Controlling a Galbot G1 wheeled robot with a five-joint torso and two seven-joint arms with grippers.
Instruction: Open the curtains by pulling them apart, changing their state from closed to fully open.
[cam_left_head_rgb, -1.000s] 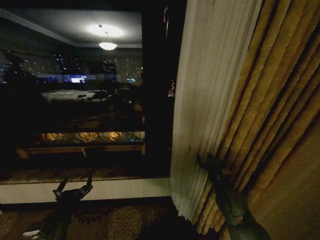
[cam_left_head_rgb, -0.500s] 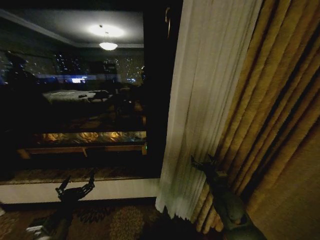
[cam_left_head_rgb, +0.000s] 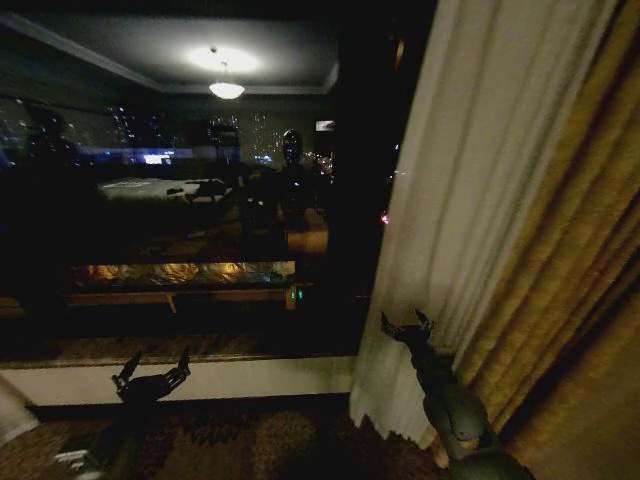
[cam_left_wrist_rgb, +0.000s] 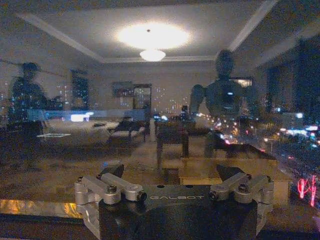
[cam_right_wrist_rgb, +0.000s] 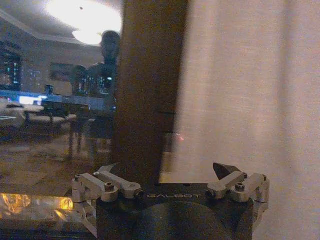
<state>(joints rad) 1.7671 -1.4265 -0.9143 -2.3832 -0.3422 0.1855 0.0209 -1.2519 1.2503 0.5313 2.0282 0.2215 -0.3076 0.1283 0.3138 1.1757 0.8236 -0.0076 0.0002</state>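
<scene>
A dark window (cam_left_head_rgb: 180, 200) at night reflects a lit room with a ceiling lamp (cam_left_head_rgb: 226, 88). From the head view, the right arm reaches forward and up from the lower right, its forearm angled toward the window. The right end effector (cam_left_head_rgb: 407, 326) sits low against the inner edge of the sheer off-white curtain (cam_left_head_rgb: 470, 200), its two dark fingers spread apart and holding nothing. Whether a fingertip touches the fabric cannot be told. This curtain panel hangs gathered at the right of the window, its pleats falling to a hem just above the patterned carpet (cam_left_head_rgb: 250, 440). Directly beside it, farther right, hang thick golden-brown drapes (cam_left_head_rgb: 570, 260). The left arm is held low at the lower left, in front of the pale window sill (cam_left_head_rgb: 260, 378). The left end effector (cam_left_head_rgb: 152, 368) points upward at the glass, fingers open and empty, well apart from the curtain. In the right wrist view, the open fingers frame a dark vertical window frame (cam_right_wrist_rgb: 147, 85), with the sheer curtain (cam_right_wrist_rgb: 250, 100) close ahead. The word "GALBOT" is printed on the end effector body in both wrist views. In the left wrist view, the left end effector (cam_left_wrist_rgb: 170, 175) faces the glass, which mirrors the robot's own torso and the room's furniture.
</scene>
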